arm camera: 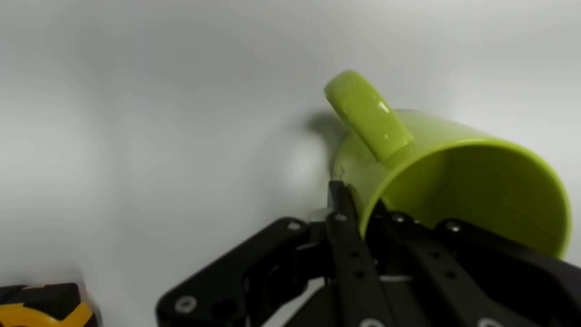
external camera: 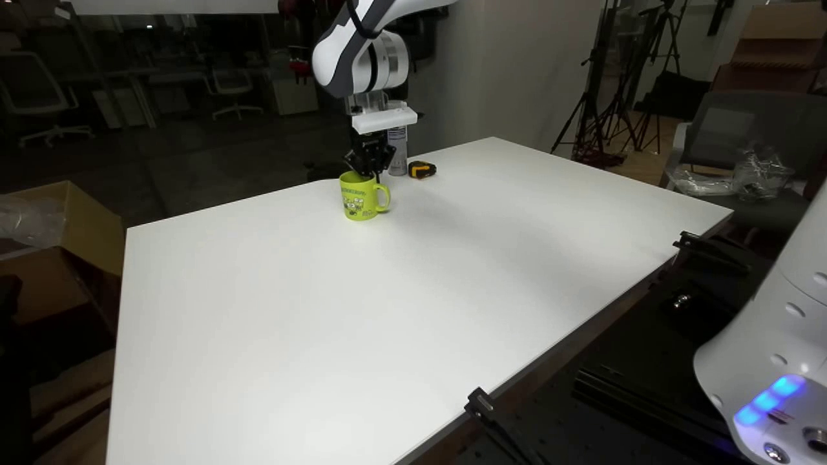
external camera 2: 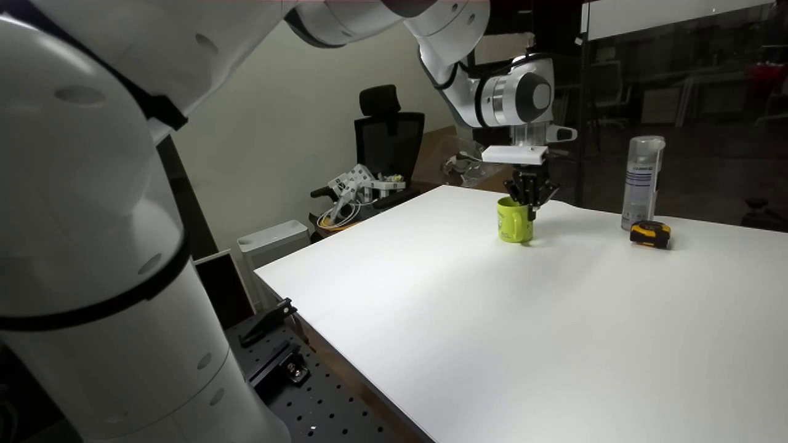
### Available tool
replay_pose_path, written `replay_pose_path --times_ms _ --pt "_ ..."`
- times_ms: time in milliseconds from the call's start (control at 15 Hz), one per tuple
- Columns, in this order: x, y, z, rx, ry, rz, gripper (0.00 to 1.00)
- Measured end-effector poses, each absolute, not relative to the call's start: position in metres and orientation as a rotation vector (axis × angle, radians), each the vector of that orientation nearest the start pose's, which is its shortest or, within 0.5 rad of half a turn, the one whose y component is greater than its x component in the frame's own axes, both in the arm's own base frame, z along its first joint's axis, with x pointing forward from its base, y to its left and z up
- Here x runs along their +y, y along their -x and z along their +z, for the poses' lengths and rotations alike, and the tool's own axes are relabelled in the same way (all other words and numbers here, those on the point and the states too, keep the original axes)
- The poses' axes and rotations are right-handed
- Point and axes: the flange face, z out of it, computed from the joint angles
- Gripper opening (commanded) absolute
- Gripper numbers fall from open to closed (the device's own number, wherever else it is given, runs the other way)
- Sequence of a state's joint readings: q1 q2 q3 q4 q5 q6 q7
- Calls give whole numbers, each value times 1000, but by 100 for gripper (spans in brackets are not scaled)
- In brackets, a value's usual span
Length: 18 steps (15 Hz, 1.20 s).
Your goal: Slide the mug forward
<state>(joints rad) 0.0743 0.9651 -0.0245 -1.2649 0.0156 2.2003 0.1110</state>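
In an exterior view, a cardboard box [external camera: 94, 223] stands off the left edge of the white tabletop [external camera: 291, 310]. Next comes the lime mug [external camera: 356, 199], upright on the tabletop and, in both exterior views, close to the far edge, between that edge's two corners. Its printed side faces this camera and its handle points right. The black pincer [arm camera: 358, 200] reaches down onto the mug and is clenched on its wall; in the wrist view one finger is outside the rim and one inside. Farther right, by the same far edge, a spray can [external camera 2: 640, 184] with blue bands stands upright, and a black-and-yellow tape measure [external camera 2: 650, 234] lies just beside it. Black fittings [external camera: 479, 402] sit along the near-right edge. Beyond the right corner is a grey chair [external camera: 743, 123] with clear plastic [external camera: 762, 177] on it. At far right, the white arm base [external camera: 756, 349] shows lit blue strips.
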Motion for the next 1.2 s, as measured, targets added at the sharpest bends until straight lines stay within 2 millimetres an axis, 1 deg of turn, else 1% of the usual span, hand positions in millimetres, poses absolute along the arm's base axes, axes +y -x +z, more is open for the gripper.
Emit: replay_pose_path --times_ms 67,200,467,600,733,933,1200 --pt "51 -737 166 130 3153 58 2" --pt "63 -720 166 256 3157 58 2" --pt "72 -688 166 551 3124 -2 2" --pt "77 -668 166 650 3105 -23 2" --pt "86 -643 166 715 3083 -18 2" --pt "102 -602 164 754 3035 -11 2" --pt "121 -538 163 779 2964 -3 2"
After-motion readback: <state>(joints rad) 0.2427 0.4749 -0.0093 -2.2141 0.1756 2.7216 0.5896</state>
